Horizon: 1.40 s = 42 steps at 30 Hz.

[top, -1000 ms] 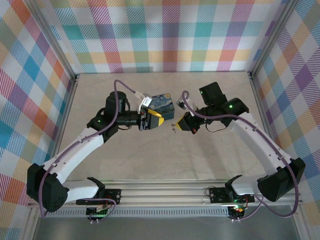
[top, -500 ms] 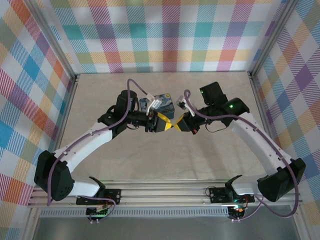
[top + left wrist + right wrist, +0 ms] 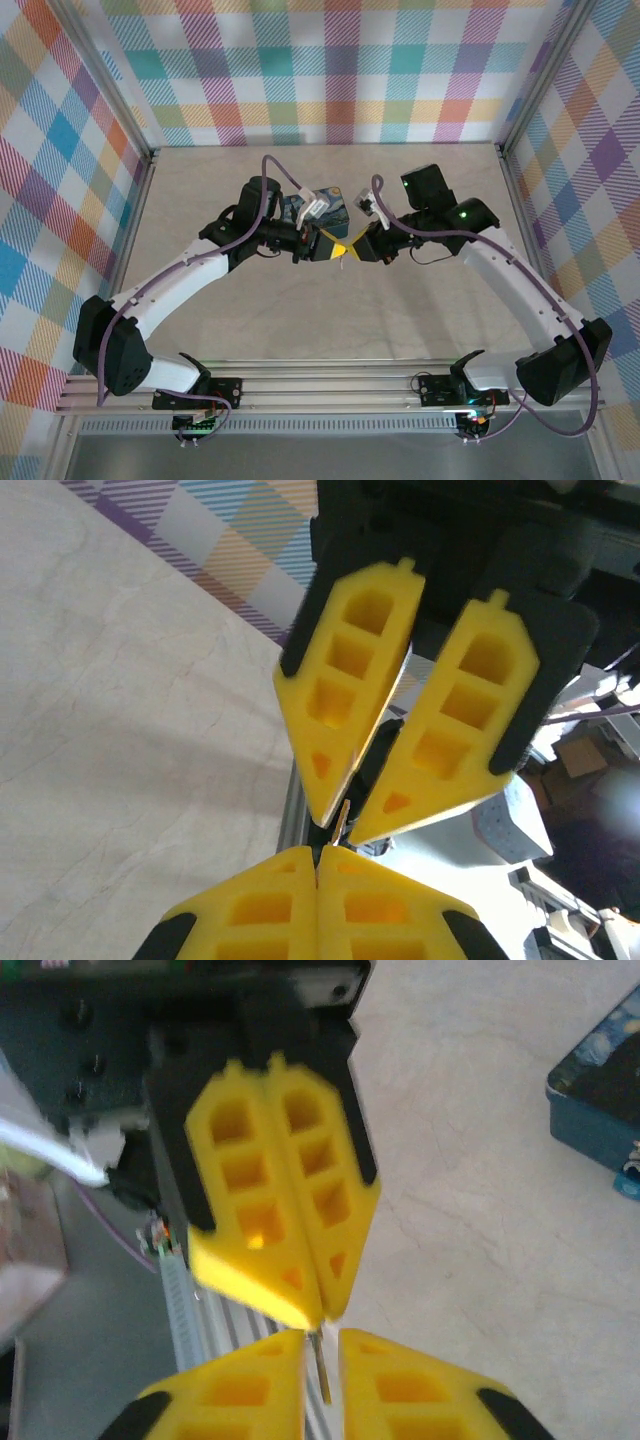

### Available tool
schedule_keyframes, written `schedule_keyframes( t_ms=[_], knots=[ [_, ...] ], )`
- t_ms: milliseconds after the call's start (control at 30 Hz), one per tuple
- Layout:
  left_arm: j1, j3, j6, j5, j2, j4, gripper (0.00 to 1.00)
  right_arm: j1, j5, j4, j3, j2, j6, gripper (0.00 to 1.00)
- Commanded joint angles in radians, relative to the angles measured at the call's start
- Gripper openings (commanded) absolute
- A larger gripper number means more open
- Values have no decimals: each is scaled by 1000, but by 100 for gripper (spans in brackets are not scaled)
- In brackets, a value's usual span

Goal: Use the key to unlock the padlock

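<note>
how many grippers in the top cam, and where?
2. The left gripper and right gripper meet tip to tip mid-table, on the near side of the padlock. The left gripper is shut on the key.

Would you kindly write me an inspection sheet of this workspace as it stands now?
Surface: pale marbled table, no spills seen.
Job's things: padlock is on the blue box on the table, apart from both grippers; key sticks out of the left gripper tip, between the fingers of the right gripper.
Clutter: nothing seen.
Grippers: left shut on the key; right open, a finger on either side of the key; tips facing each other.
Cables: a purple cable loops above each wrist, away from the fingers.
Surroundings: plaid walls, aluminium frame.
</note>
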<state>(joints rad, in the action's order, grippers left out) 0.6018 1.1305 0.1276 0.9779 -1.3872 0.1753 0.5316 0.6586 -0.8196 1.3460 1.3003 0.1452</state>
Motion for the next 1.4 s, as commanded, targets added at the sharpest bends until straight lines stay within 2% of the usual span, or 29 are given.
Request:
schedule_keyframes(
  t_ms=[0,100,300,467,633,800,1033,1267,1367],
  knots=[
    [5,2,65,-114,-4,9,0,6,-27,223,-49,-43,-209,36],
    [-9,-57,207,-184,8,-116,0,5,-76,330,-99,-61,-336,52],
    [-31,-222,518,-309,60,-446,0,-2,-139,465,-187,-71,-548,57],
    [-33,-288,678,-332,59,-635,0,-9,-146,525,-221,-53,-665,58],
    [-34,-305,741,-327,62,-704,0,-35,-135,577,-255,-54,-756,58],
    [-33,-308,795,-302,53,-772,0,-75,-50,674,-302,-43,-881,57],
    [-33,-309,799,-283,59,-771,0,-78,4,757,-315,-30,-916,55],
    [-33,-305,799,-283,58,-768,0,-78,47,815,-321,-6,-945,39],
    [-33,-297,800,-281,53,-769,0,-78,61,841,-328,2,-958,29]
  ],
)
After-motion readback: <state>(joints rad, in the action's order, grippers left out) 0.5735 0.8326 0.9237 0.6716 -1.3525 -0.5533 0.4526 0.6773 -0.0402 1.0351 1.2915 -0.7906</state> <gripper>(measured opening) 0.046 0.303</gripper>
